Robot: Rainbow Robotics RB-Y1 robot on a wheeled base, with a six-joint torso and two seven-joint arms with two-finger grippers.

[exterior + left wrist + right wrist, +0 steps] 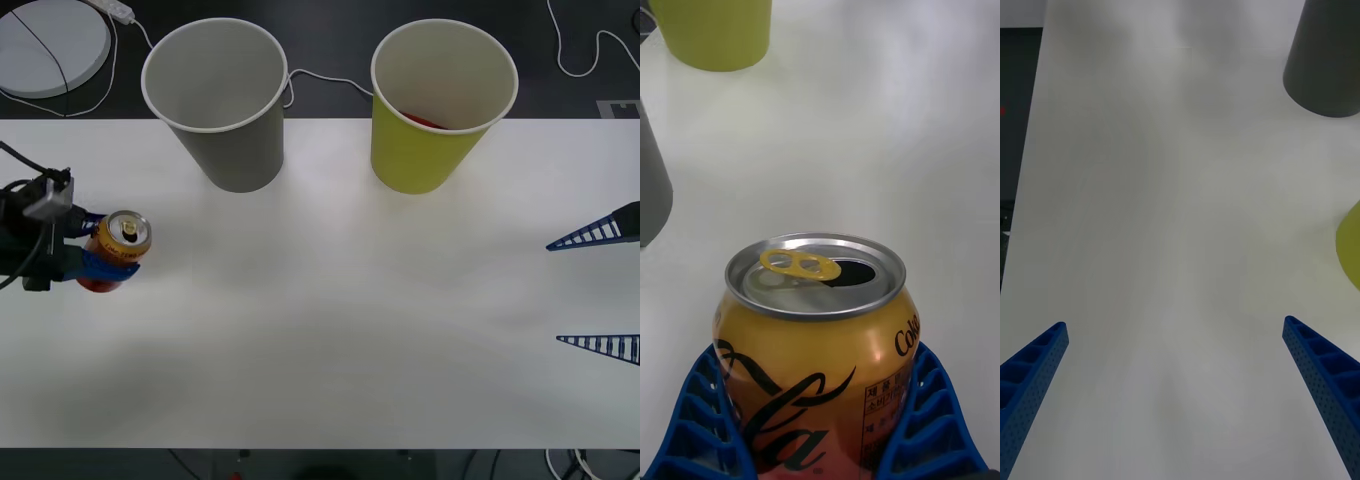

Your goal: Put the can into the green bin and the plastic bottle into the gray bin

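Can, upright with its opened top showing, sits pinched between the blue fingers of the left tool at the desk's left edge, held by its sides, probably for carrying to the green bin beyond the gray bin. Right tool waits spread wide and empty at the right edge.

Lab bench, white table, trailing cables, dark floor
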